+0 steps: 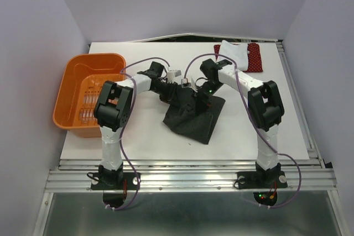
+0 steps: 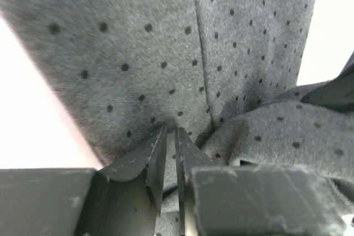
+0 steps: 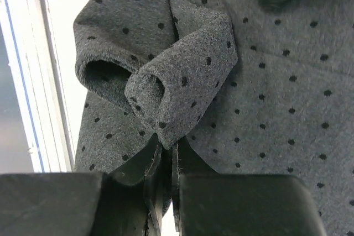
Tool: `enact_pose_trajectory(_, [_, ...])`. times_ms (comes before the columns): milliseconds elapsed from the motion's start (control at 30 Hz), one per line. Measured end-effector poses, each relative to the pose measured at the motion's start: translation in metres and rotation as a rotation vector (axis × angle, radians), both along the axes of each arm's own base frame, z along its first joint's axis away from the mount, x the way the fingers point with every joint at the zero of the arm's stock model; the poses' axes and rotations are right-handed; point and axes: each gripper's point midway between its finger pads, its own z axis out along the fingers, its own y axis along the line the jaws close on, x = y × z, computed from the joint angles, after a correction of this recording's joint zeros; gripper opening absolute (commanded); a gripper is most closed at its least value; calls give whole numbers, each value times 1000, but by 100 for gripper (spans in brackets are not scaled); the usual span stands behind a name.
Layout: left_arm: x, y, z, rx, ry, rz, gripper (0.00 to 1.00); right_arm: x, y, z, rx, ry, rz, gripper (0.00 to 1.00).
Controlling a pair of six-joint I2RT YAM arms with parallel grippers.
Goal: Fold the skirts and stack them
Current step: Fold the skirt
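A dark grey dotted cloth skirt (image 1: 193, 120) sits near the middle of the white tabletop (image 1: 138, 142), and both arms reach in over its far edge. The left tool (image 2: 170, 132) is slightly open over it. In the left wrist view its two black fingers (image 2: 152, 158) stand almost together with only a narrow gap between them. The cloth fans away toward 12 o'clock, a seam running up it.

The right tool (image 3: 166, 150) is pinched tight on the same skirt, closed on a bunched edge. Just past its tips the fabric curls into two soft rolls toward 11 o'clock.

From above, the right tool holds the skirt's far side with the left tool near it, and the rest of the garment spreads down to a corner at 5 o'clock on the tabletop.

Off at 1 o'clock, by the far right corner, a red cloth skirt with tiny white dots (image 1: 255, 58) lies flat. A plain white cloth skirt (image 1: 235, 52) rests on its left part. At 9 o'clock an orange plastic basket (image 1: 65, 89) with slotted sides stands at the left edge, well apart from the grey skirt.
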Motion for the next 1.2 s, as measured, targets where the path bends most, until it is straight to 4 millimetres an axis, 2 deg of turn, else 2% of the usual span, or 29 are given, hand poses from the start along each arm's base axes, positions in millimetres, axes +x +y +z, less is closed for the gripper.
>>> enact_pose_trajectory(133, [17, -2, 15, 3, -60, 15, 25, -2, 2, 4, 27, 0, 15, 1])
enact_pose_trajectory(333, [55, -14, 54, -48, -172, 45, 25, -7, 3, 9, 45, 12, 25, 1])
enact_pose_trajectory(400, [63, -17, 61, -63, -192, 60, 24, -9, 3, 10, 48, 20, 26, 1])
enact_pose_trajectory(500, [70, -18, 51, -61, -177, 76, 21, -10, 3, 12, 50, 25, 29, 1])
enact_pose_trajectory(600, [69, -13, 12, -11, -103, 92, 19, -8, 4, 21, 56, 20, 32, 1])
enact_pose_trajectory(667, [64, -13, -6, -9, -43, 96, 15, -5, 6, 29, 64, 8, 36, 1])
enact_pose_trajectory(800, [65, -10, -6, -11, -29, 109, 14, 7, 12, 52, 89, -49, 51, 1])
enact_pose_trajectory(933, [66, -8, -6, 2, -34, 114, 14, 24, 15, 62, 99, -117, 67, 1])
enact_pose_trajectory(1033, [66, -8, -6, 8, -37, 112, 13, 35, 15, 56, 93, -139, 81, 1])
enact_pose_trajectory(1200, [67, -8, -7, 11, -41, 109, 13, 58, 8, 34, 61, -154, 87, 1])
